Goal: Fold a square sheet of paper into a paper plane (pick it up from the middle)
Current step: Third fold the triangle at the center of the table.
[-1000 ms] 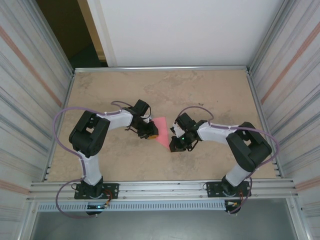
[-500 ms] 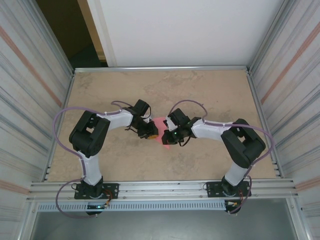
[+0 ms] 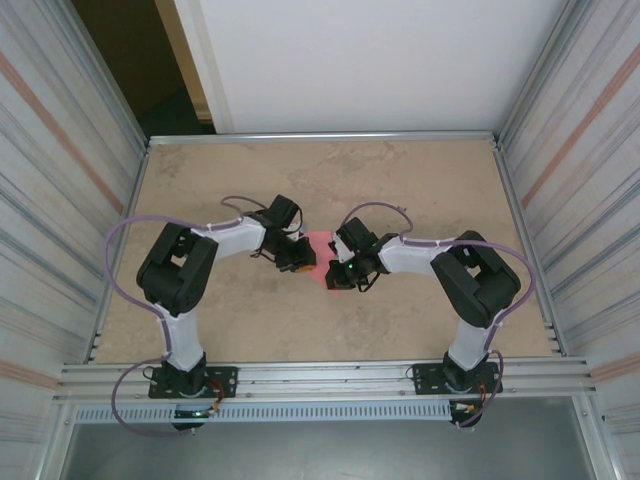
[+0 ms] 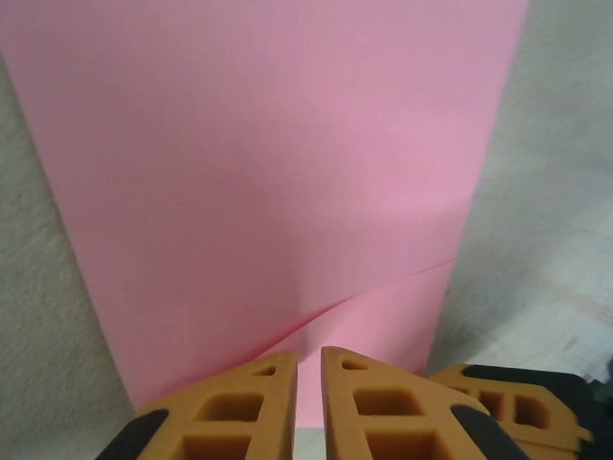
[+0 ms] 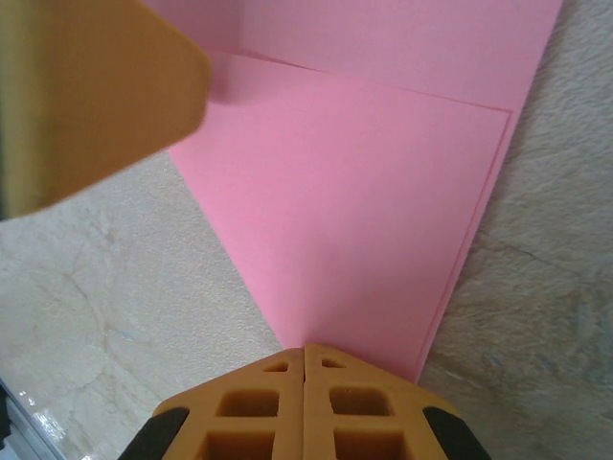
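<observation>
**Early fold, crease in hand**

One beige tabletop (image 3: 400, 180). Mid-tabletop, the right pincer (image 5: 305, 350), jaws together, sits at a folded flap's corner. The left pincer (image 4: 308, 356) is nearly together at the edge, grip unclear; two in all. One thin pink square sheet of paper (image 4: 287, 172) lies between them. The next move likely needs firm pressing along the crease.

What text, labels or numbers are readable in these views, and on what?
None readable. The pink paper is plain, the left fingers and right fingers carry no lettering, and the table and side walls show no label or sign.
</observation>
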`<state>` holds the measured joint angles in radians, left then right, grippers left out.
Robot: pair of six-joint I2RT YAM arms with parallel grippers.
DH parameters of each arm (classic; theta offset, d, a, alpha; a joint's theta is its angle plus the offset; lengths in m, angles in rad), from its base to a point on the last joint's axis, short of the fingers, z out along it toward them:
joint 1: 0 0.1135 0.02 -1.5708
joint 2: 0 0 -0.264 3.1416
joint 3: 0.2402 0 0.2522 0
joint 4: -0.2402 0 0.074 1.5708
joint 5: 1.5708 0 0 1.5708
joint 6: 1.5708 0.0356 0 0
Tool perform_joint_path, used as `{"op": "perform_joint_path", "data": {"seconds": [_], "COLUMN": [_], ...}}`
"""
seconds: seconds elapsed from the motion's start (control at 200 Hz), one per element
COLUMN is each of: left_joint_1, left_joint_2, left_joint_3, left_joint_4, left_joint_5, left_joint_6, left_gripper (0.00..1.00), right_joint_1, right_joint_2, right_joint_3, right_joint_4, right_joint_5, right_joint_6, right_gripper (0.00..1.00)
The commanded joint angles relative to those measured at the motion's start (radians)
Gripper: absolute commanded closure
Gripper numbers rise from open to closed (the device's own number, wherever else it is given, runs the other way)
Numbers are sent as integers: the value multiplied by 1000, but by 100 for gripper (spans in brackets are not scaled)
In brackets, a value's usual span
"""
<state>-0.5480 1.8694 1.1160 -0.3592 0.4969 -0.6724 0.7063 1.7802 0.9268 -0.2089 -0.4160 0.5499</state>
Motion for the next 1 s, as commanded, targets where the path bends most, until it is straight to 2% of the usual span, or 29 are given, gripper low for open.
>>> {"op": "perform_joint_path", "data": {"seconds": [0.0, 0.251, 0.461, 0.827, 0.992], "left_joint_1": [-22, -56, -68, -71, -37], "left_joint_2": [-93, -107, -35, 1, 8], "left_joint_3": [-25, -127, -121, -156, -167], "left_joint_4": [54, 151, 226, 204, 186], "left_joint_5": [8, 22, 117, 46, 14], "left_joint_6": [23, -22, -10, 18, 55], "left_gripper": [85, 89, 90, 90, 90], "right_joint_1": [-5, -18, -22, -22, -23], "right_joint_2": [27, 41, 58, 64, 70], "right_joint_3": [-22, -25, -33, -53, -70], "right_joint_4": [-35, -29, -18, -26, -59], "right_joint_5": [14, -7, -28, -21, -6], "right_joint_6": [26, 39, 54, 73, 70], "right_gripper": [97, 98, 97, 98, 98]}}
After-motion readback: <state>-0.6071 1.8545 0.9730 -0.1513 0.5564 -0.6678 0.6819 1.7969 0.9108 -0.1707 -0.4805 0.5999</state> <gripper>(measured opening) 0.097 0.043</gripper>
